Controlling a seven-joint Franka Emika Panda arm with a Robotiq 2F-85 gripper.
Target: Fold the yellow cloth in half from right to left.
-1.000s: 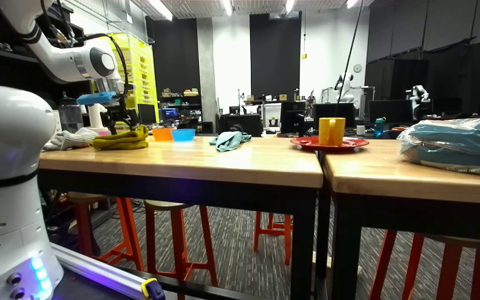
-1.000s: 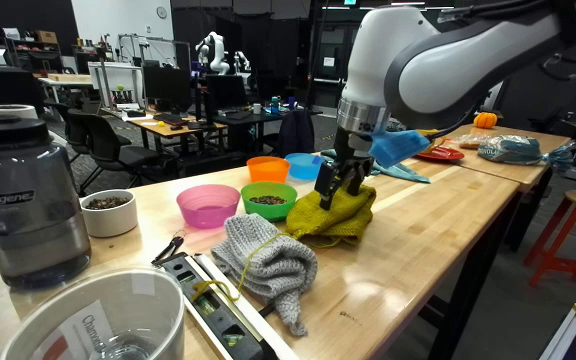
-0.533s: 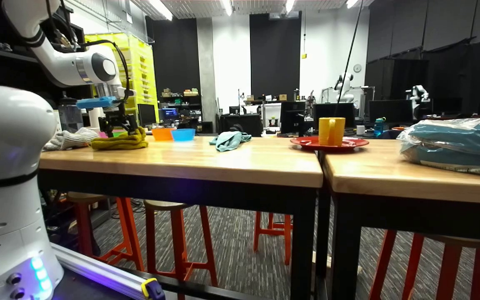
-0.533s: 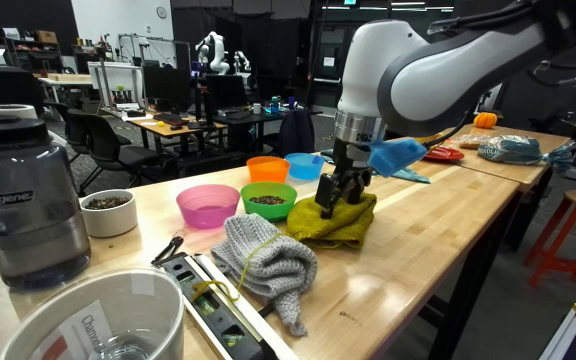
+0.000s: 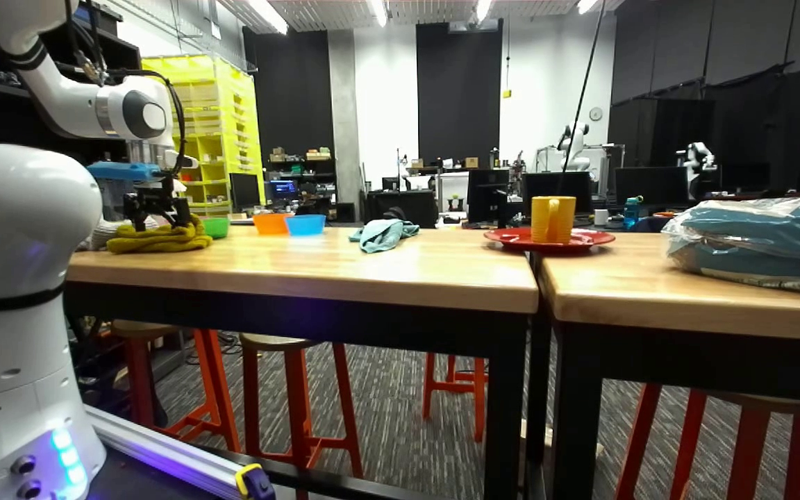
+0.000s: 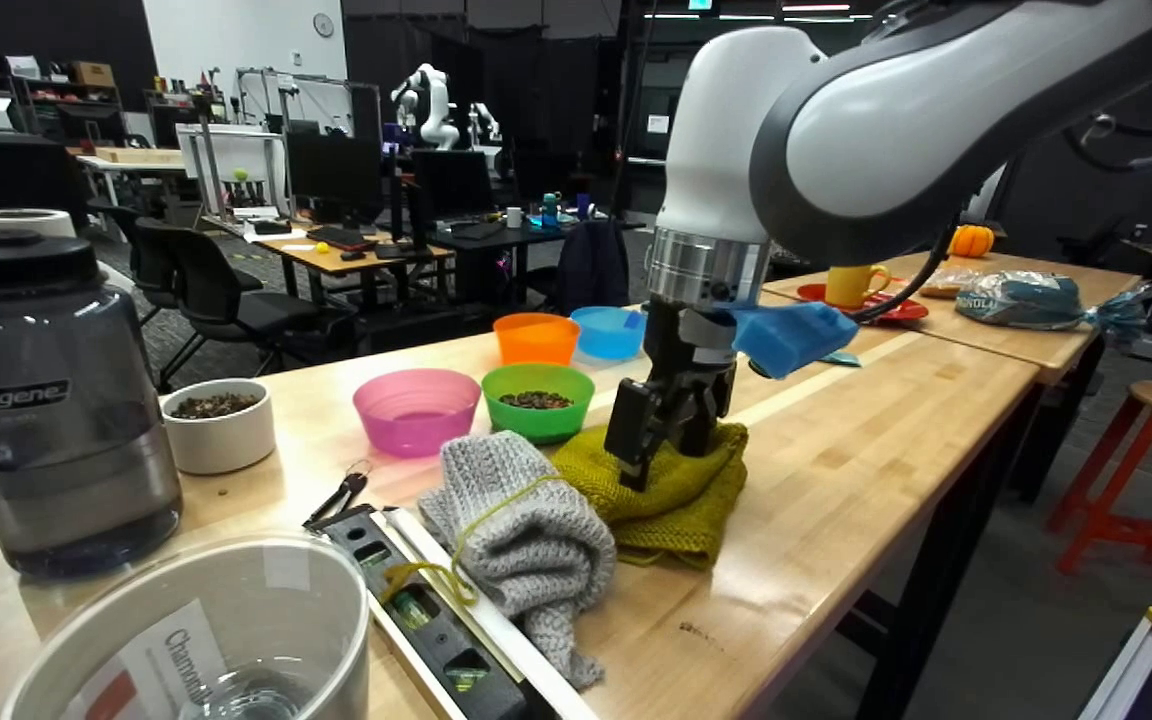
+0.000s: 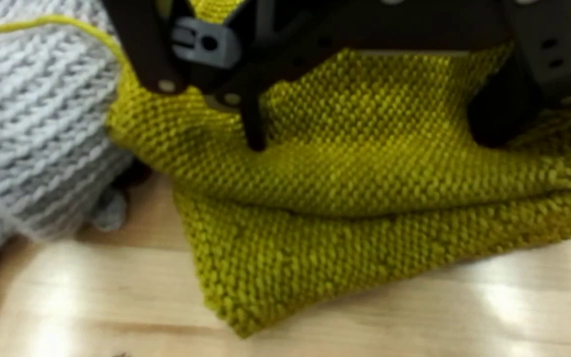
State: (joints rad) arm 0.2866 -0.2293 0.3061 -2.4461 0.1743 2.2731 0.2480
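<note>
The yellow cloth, an olive-yellow knit, lies bunched and layered on the wooden table in both exterior views (image 5: 160, 240) (image 6: 681, 520). In the wrist view the cloth (image 7: 365, 173) has an upper fold over a lower layer, with one corner pointing down the picture. My gripper points down at the cloth in both exterior views (image 5: 160, 222) (image 6: 666, 464). In the wrist view the gripper (image 7: 372, 143) has its two black fingers wide apart, both tips pressed against the upper fold. Cloth lies flat between them, not pinched. The cloth's far part is hidden behind the gripper.
A grey knitted cloth (image 6: 526, 530) touches the yellow cloth, beside a spirit level (image 6: 426, 610). Green (image 6: 538, 400), pink (image 6: 416, 412), orange (image 6: 536, 340) and blue (image 6: 608, 333) bowls stand behind. A teal cloth (image 5: 384, 235) and red plate (image 5: 504, 237) with a mug lie farther along.
My gripper has come down onto the yellow cloth and slid it toward the grey cloth, leftward in an exterior view. The grey cloth is nudged a little. The green bowl now shows there.
</note>
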